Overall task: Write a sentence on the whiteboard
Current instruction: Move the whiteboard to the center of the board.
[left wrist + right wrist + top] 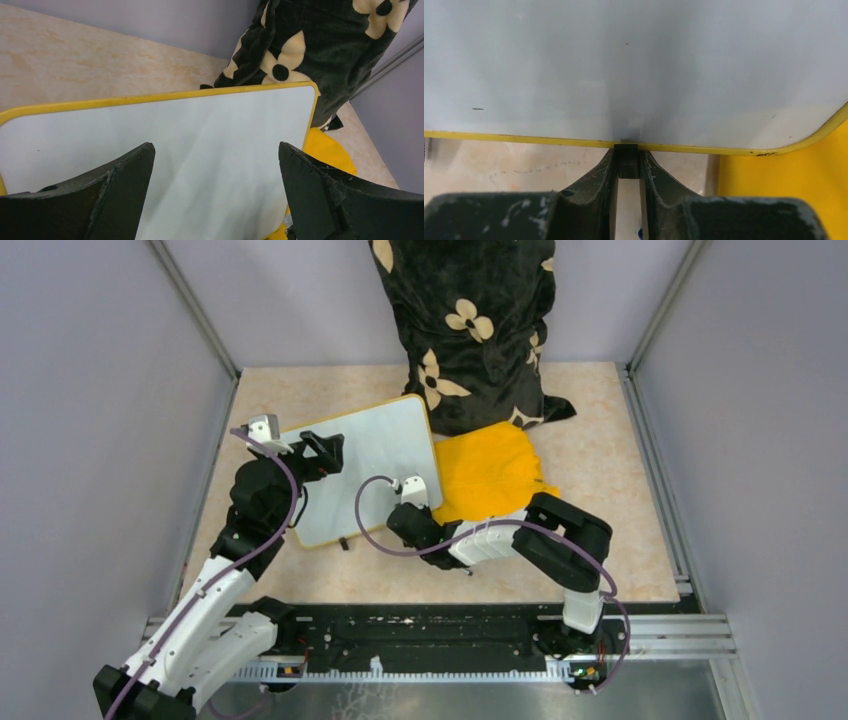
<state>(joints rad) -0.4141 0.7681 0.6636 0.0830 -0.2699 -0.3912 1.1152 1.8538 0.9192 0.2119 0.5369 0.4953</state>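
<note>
Beige marbled tabletop [600, 420], grey walls [100, 390], whiteboard [370, 460] just beside yellow cloth [485, 475]

In the top view the left tool [328, 453] and right tool [412, 508] mask parts of the whiteboard [380, 450], the floral cushion [470, 320] is cut off at the upper edge, and the yellow cloth [490, 475] lies partly under the right arm [560, 540].

On the table [610, 430], whiteboard [370, 465] lies left of cloth [490, 475].
</note>
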